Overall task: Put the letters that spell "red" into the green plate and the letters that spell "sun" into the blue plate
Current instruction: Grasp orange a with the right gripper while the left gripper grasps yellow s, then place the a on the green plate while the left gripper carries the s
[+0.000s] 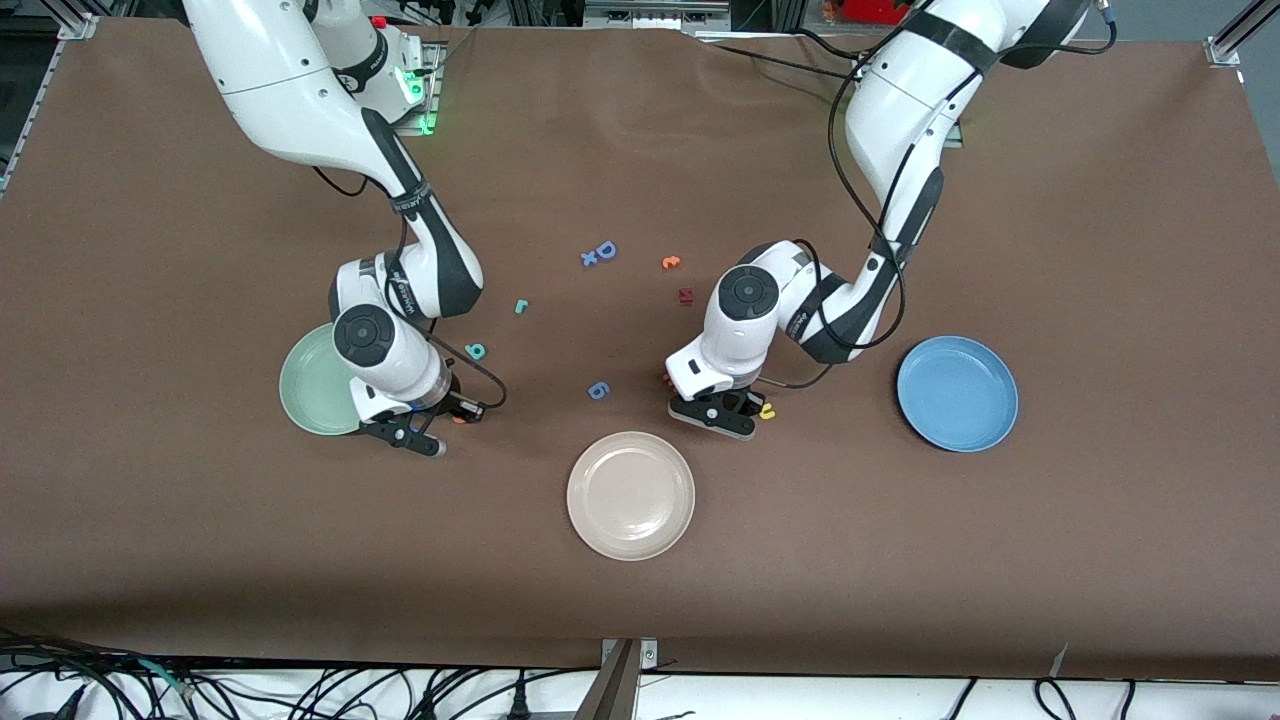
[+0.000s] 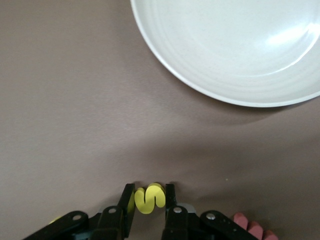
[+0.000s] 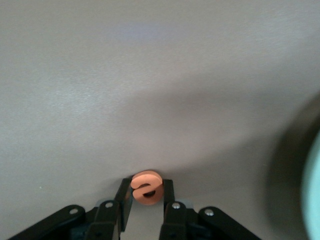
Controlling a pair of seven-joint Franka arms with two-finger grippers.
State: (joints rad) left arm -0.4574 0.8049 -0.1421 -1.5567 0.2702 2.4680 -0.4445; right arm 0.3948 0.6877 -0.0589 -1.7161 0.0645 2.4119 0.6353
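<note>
My left gripper (image 2: 150, 196) is shut on a yellow "s" (image 2: 149, 199) at table level, near the cream plate; in the front view this gripper (image 1: 714, 410) covers the "s". A yellow "u" (image 1: 767, 410) lies beside it, toward the blue plate (image 1: 957, 393). My right gripper (image 3: 146, 190) is shut on an orange "e" (image 3: 146, 188) next to the green plate (image 1: 310, 385), whose rim (image 3: 314, 195) shows in the right wrist view. In the front view the right gripper (image 1: 405, 430) hides part of the "e". A teal "r" (image 1: 521, 306) and a teal "d" (image 1: 476, 351) lie mid-table.
The cream plate (image 1: 630, 495) sits nearest the front camera. A pink letter (image 1: 663, 378) lies against the left hand. A blue "6" (image 1: 597, 390), a blue "D" (image 1: 604, 251), an orange letter (image 1: 671, 262) and a dark red letter (image 1: 686, 296) are scattered mid-table. An orange speck (image 1: 459, 418) shows beside the right hand.
</note>
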